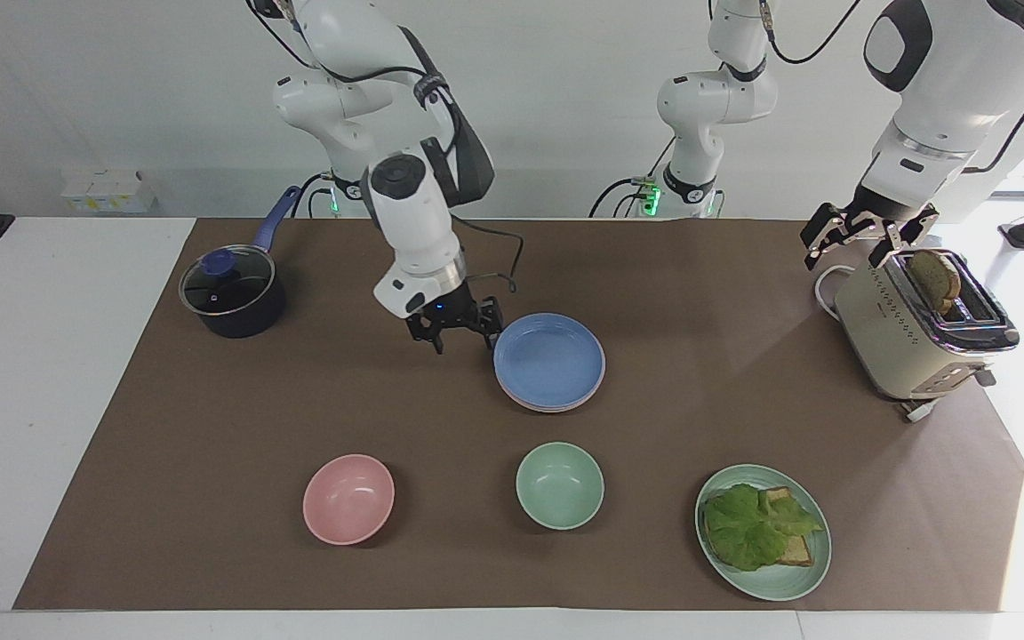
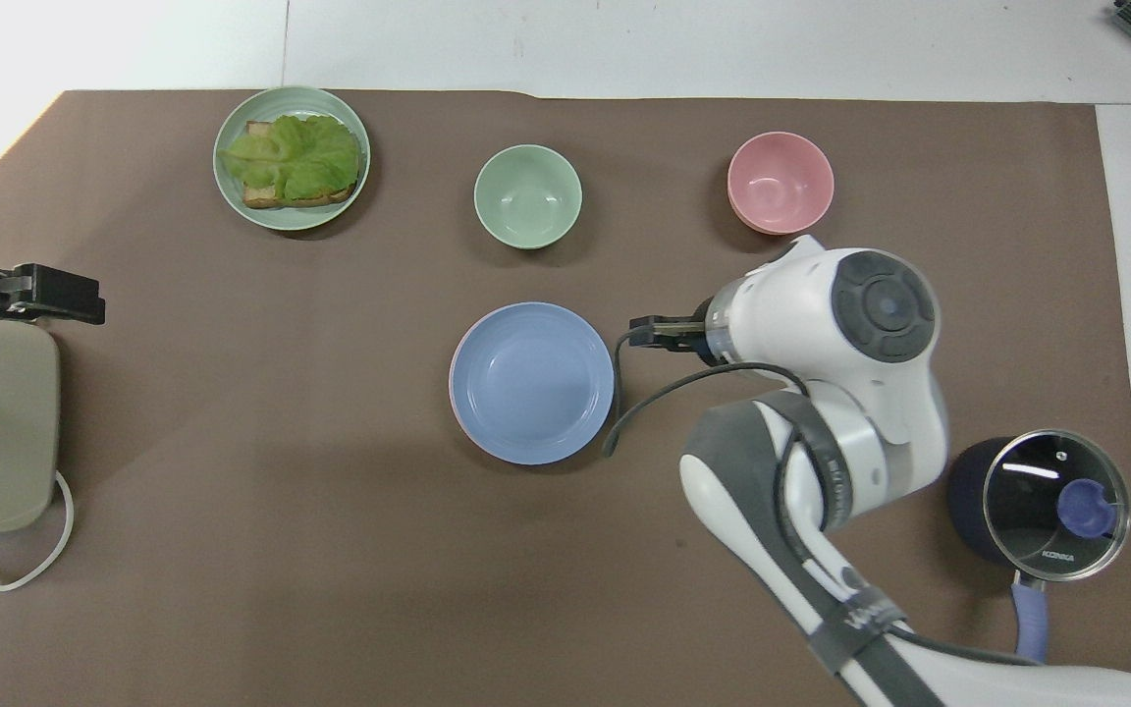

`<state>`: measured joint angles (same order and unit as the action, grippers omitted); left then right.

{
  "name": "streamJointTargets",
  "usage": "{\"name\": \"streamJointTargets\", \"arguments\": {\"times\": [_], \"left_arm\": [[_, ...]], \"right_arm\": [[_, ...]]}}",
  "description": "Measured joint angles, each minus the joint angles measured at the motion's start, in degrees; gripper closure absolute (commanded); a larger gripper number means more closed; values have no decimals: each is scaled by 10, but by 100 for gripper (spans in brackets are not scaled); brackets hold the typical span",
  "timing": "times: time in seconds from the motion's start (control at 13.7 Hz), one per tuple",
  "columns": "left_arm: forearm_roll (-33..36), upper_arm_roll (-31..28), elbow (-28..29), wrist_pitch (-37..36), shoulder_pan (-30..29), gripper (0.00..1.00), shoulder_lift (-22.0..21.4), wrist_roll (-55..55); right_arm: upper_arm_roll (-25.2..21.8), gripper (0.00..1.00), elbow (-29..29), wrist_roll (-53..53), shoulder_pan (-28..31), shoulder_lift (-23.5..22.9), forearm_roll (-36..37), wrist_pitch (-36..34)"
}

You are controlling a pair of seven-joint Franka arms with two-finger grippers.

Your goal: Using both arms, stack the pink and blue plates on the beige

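The blue plate (image 1: 549,358) (image 2: 532,381) lies flat on top of a stack in the middle of the brown mat. A thin rim of the pink plate (image 1: 537,406) shows just under it. The beige plate is hidden beneath them. My right gripper (image 1: 454,333) (image 2: 649,332) hangs open and empty a little above the mat, beside the stack toward the right arm's end, touching nothing. My left gripper (image 1: 863,240) (image 2: 45,295) waits open in the air over the toaster's corner.
A cream toaster (image 1: 916,333) with a bread slice stands at the left arm's end. A lidded dark pot (image 1: 232,293) sits at the right arm's end. Farther from the robots lie a pink bowl (image 1: 348,498), a green bowl (image 1: 559,485) and a green plate with lettuce and bread (image 1: 763,531).
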<state>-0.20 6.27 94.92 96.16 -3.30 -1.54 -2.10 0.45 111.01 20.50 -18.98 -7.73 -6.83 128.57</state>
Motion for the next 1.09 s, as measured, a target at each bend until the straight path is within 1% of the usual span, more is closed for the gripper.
{"name": "streamJointTargets", "arguments": {"times": [0.07,0.22,0.44,0.58,0.73,0.87,1.09], "left_arm": [[0,0,0,0,0,0,0,0],[0,0,0,0,0,0,0,0],[0,0,0,0,0,0,0,0],[0,0,0,0,0,0,0,0],[0,0,0,0,0,0,0,0],[0,0,0,0,0,0,0,0],[0,0,0,0,0,0,0,0]], "right_arm": [[-1,0,-2,0,32,27,16,-27],[-1,0,-7,0,75,65,32,-75],[-2,0,-24,-3,118,119,38,-153],[-2,0,-57,-26,147,147,42,-226],[-2,0,-106,-64,169,155,58,-290],[-2,0,-140,-95,175,151,91,-327],[-1,0,-186,-105,181,123,106,-376]]}}
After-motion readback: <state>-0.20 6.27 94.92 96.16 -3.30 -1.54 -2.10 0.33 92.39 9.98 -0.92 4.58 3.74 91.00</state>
